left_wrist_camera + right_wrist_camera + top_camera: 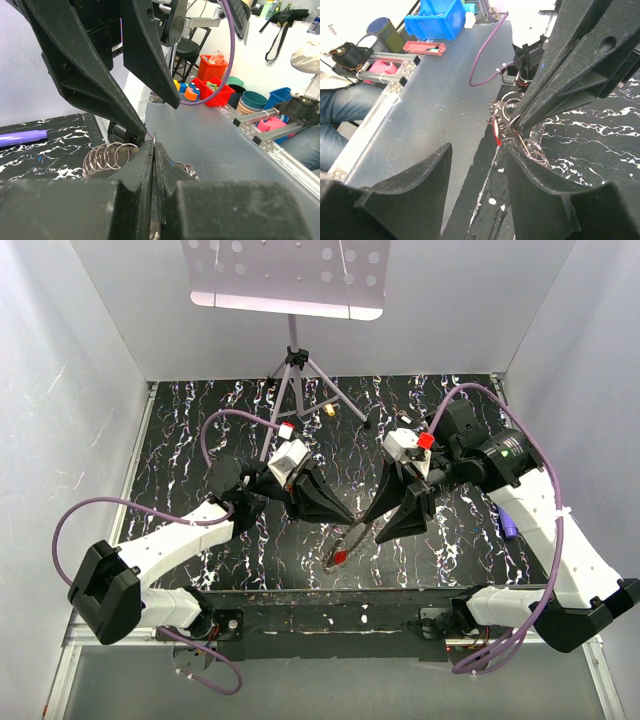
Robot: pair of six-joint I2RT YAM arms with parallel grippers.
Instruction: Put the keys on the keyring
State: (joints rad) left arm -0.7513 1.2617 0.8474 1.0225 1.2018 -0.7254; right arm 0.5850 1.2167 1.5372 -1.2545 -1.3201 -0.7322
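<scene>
The keyring (347, 538) is a chain of thin metal loops hanging just above the table's front edge, between my two grippers. My left gripper (352, 518) is shut on it; in the left wrist view a thin metal edge sticks up between the pressed fingertips of the left gripper (154, 142), with coiled loops (107, 156) to its left. A red-headed key (340, 558) dangles at the chain's lower end, also visible as the red key (496, 134). My right gripper (378, 531) stands open beside the chain, its jaws apart in the right wrist view (477, 147), the loops (530, 147) against its right finger (545, 185).
A purple pen (508, 525) lies on the marbled black mat (180, 450) at the right, under my right arm. A tripod stand (296, 365) rises at the back centre, with a small gold item (330, 410) near its feet. The mat's front edge (330, 592) runs just below the hanging key.
</scene>
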